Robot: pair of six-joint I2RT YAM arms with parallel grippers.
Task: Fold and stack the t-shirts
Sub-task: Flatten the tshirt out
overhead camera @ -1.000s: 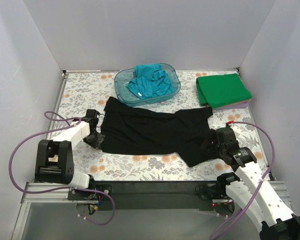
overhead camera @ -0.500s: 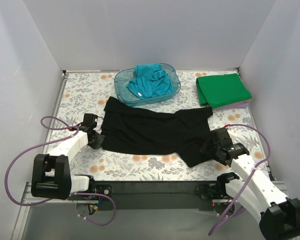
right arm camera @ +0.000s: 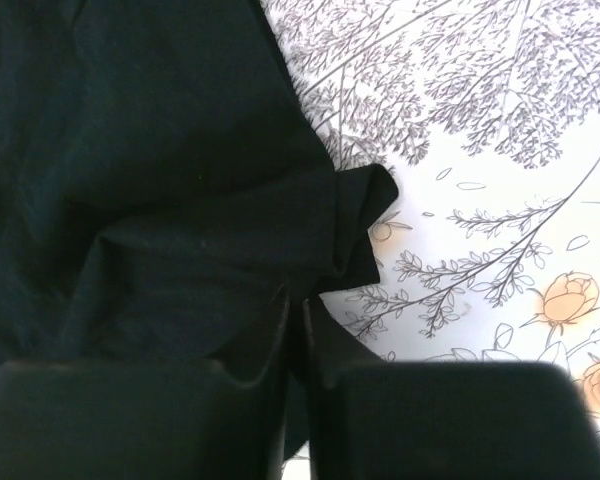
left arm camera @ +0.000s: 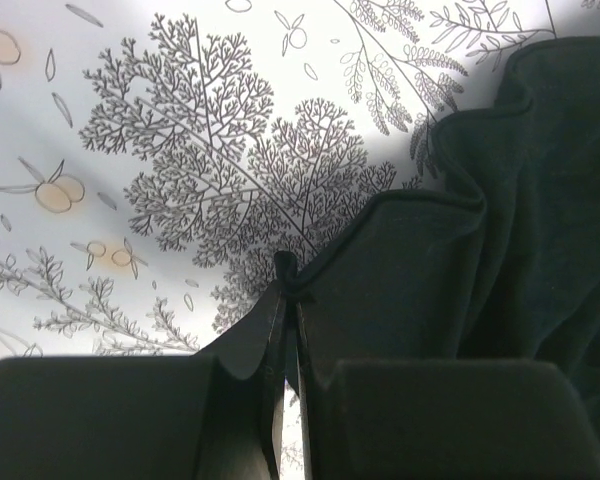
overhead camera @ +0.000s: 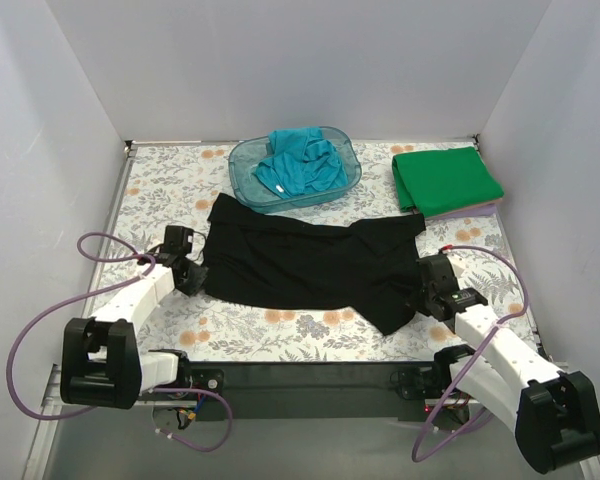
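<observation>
Roughly flat, soft black cloth t-shirt (overhead camera: pixel 310 262) on flowered counter (overhead camera: pixel 170 190); left edge pinched in left tool (overhead camera: pixel 192 274), right hem seemingly pinched in right tool (overhead camera: pixel 417 291). Beyond, folded green t-shirt (overhead camera: pixel 447 180); teal t-shirt (overhead camera: pixel 298 162) in translucent blue plastic tub (overhead camera: pixel 242 176).

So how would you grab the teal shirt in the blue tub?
Pinch the highest crumpled ridge of the teal shirt, coming straight down from above. It lies heaped inside the blue tub, whose walls would probably block a sideways reach.

Overhead; wrist close-ups of black t-shirt (overhead camera: pixel 310 265)
</observation>
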